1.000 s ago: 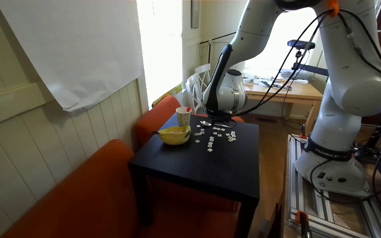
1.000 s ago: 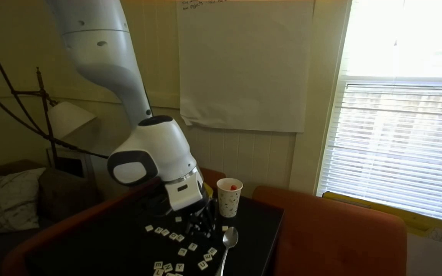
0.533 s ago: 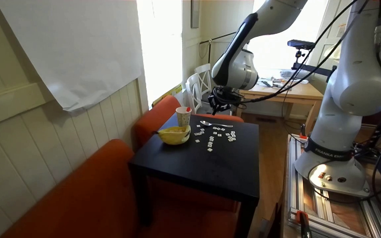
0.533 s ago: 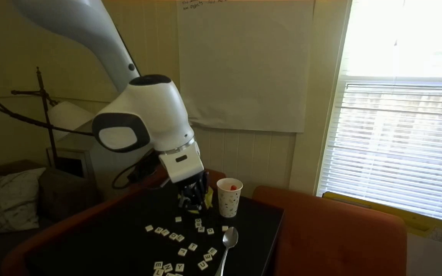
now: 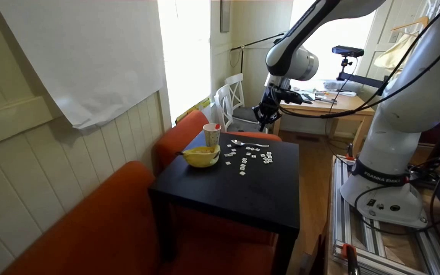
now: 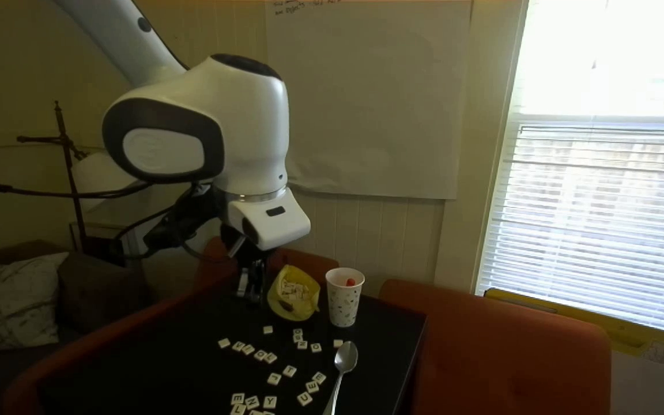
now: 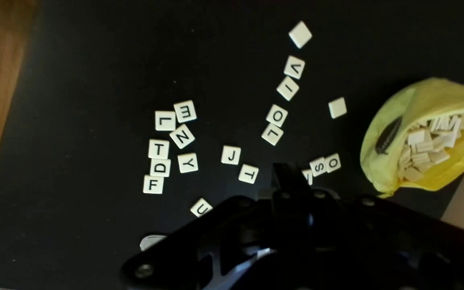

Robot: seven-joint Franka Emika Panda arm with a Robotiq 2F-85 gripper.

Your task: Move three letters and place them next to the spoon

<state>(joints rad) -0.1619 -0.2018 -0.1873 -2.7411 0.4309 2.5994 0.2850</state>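
Several small white letter tiles lie on the black table. The silver spoon (image 6: pixel 345 358) lies near the table's edge in both exterior views; part of it shows in the wrist view (image 7: pixel 151 241). A U tile (image 6: pixel 305 399) and two E tiles (image 6: pixel 315 383) lie in a slanted row beside its handle. A J tile (image 7: pixel 230 155) and a T tile (image 7: pixel 248 174) lie apart from the groups. My gripper (image 7: pixel 290 171) appears shut, its dark fingers together with nothing visible between them. In an exterior view it hangs above the table (image 5: pixel 262 126). It hides some tiles and most of the spoon in the wrist view.
A yellow bowl (image 6: pixel 291 310) full of white tiles stands beside a speckled paper cup (image 6: pixel 343 302) with something red in it. Orange seats (image 5: pixel 120 206) flank the black table (image 5: pixel 204 189). A wooden desk (image 5: pixel 351 105) stands behind.
My gripper has risen from near the tiles by the bowl and moved away from the spoon, uncovering the tiles and the bowl. The tiles, spoon and cup have not moved.
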